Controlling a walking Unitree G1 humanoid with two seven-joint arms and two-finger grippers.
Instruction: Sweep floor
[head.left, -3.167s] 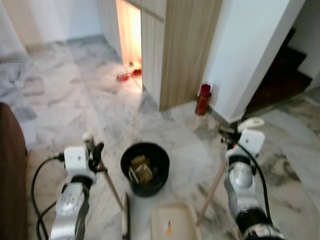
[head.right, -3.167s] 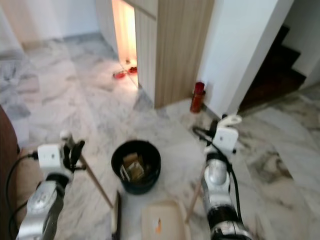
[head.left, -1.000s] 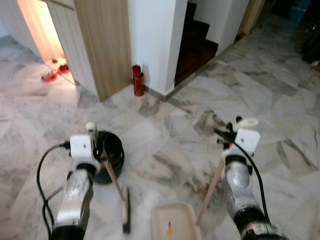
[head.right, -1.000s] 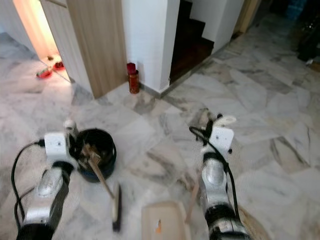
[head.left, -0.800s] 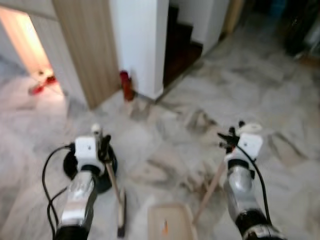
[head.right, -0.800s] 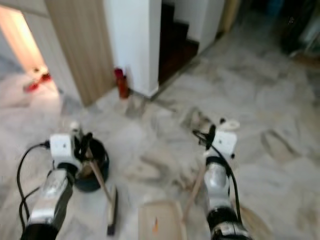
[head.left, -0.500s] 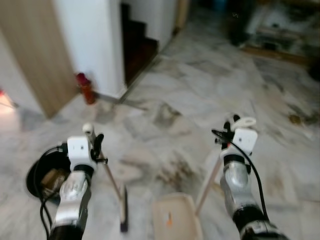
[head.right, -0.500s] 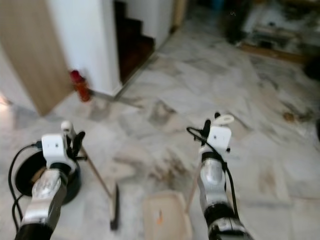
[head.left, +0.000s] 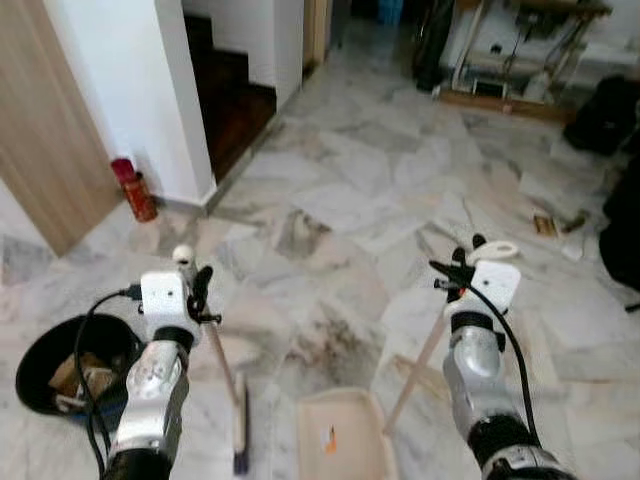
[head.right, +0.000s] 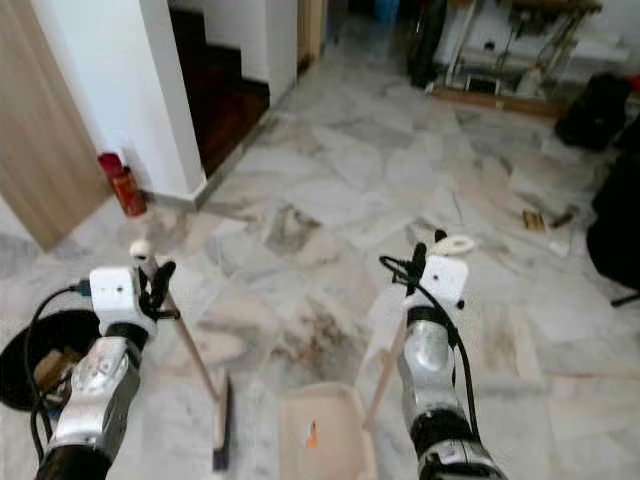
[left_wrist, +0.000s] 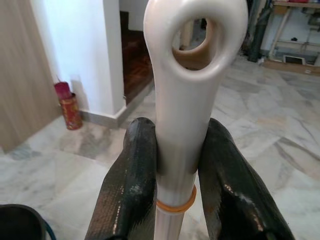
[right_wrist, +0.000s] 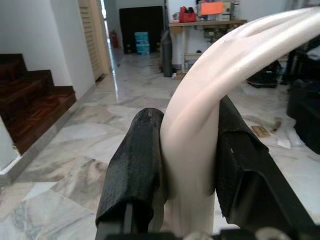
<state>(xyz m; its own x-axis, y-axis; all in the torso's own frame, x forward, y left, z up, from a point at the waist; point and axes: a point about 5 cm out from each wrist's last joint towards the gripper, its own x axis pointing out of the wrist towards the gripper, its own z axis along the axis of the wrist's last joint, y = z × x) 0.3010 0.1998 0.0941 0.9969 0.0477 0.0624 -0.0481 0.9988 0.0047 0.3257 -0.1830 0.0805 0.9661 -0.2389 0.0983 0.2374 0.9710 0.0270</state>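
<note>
Both eye views look forward and down from the head onto the same marble floor (head.left: 340, 200). Each wrist view looks very closely along its own fingers, perhaps toward the staircase (left_wrist: 136, 55).

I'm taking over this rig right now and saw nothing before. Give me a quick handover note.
Left gripper is shut on the broom handle; the brush head rests on the floor beside the dustpan.
Right gripper is shut on the dustpan handle; the dustpan sits low in front of the robot.
Black bin holds rubbish, on the robot's left.
Left to do: scraps lie on the marble floor ahead to the right, not yet swept.
</note>
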